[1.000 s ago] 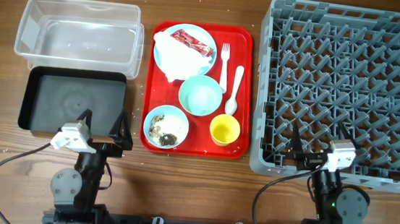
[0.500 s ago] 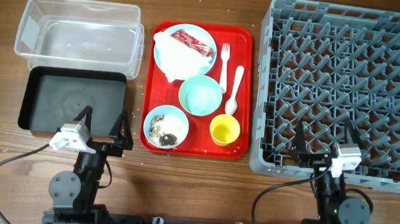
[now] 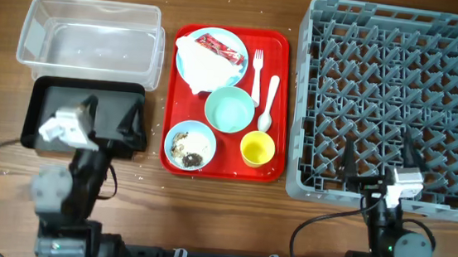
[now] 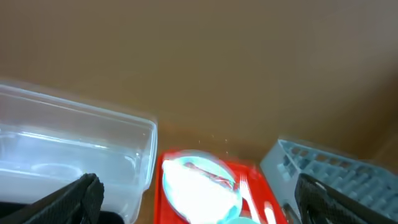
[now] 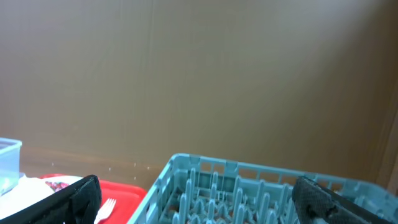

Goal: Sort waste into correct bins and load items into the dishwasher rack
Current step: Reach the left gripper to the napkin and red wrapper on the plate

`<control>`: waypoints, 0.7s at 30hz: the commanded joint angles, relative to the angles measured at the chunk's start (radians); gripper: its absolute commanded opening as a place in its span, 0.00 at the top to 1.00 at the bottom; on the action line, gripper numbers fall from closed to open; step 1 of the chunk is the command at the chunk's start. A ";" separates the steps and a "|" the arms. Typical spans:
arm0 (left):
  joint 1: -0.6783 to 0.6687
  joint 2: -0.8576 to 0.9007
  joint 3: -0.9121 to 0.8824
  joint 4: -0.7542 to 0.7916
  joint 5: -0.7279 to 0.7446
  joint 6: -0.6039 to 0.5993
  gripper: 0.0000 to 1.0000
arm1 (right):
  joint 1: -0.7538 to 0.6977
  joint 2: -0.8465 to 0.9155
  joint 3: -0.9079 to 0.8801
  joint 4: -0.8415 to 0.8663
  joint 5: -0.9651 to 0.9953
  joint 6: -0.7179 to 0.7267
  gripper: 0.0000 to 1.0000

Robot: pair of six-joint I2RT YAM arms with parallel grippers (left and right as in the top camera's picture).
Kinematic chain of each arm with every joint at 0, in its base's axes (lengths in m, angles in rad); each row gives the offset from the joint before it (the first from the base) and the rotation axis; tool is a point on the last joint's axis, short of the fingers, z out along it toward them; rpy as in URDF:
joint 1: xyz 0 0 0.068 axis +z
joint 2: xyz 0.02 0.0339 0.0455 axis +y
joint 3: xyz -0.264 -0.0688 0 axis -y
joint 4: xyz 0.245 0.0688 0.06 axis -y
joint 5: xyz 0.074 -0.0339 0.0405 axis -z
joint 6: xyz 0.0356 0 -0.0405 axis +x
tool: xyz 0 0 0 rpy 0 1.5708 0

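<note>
On the worktop [image 3: 222, 203] a red tray [image 3: 281, 83] is seen just left of the rack [image 3: 399, 85]. At its far end a plate [image 3: 237, 40] is set, bearing a napkin [image 3: 201, 66] and a wrapper [image 3: 222, 50]. Beside the plate a fork [image 3: 257, 69] and a spoon [image 3: 269, 103] are laid. An empty bowl [image 3: 229, 110] is placed mid-tray. Nearer, a second bowl [image 3: 169, 136] holding scraps [image 3: 187, 148] is found beside a cup [image 3: 257, 148]. A clear tub [image 3: 88, 29] is stood at far left, with a black tray [image 3: 48, 104] just in front of it. The left gripper [image 3: 112, 118] is held over the black tray's near right part, with fingers spread and nothing held. The right gripper [image 3: 376, 162] is held over the rack's near edge, likewise spread and empty.
</note>
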 commanded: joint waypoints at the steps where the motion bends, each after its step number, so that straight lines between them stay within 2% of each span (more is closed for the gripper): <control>1: 0.002 0.254 0.275 -0.145 0.059 0.030 0.00 | -0.004 0.113 0.125 -0.018 -0.038 -0.011 0.00; 7: -0.070 0.710 0.823 -0.487 0.081 0.076 0.00 | -0.004 0.472 0.453 -0.225 -0.056 -0.010 0.00; 9: -0.126 0.918 1.057 -0.644 0.023 0.079 0.00 | -0.004 0.626 0.615 -0.368 -0.059 -0.008 0.00; 14: -0.229 1.294 1.437 -0.899 -0.012 0.109 0.00 | -0.004 0.916 0.945 -0.735 -0.082 -0.008 0.00; 18: -0.302 1.435 1.489 -0.900 0.024 0.118 0.00 | -0.004 1.046 0.992 -0.803 -0.151 0.012 0.00; 21: -0.345 1.495 1.488 -0.853 0.041 0.115 0.00 | -0.004 1.117 0.992 -0.832 -0.193 0.121 0.00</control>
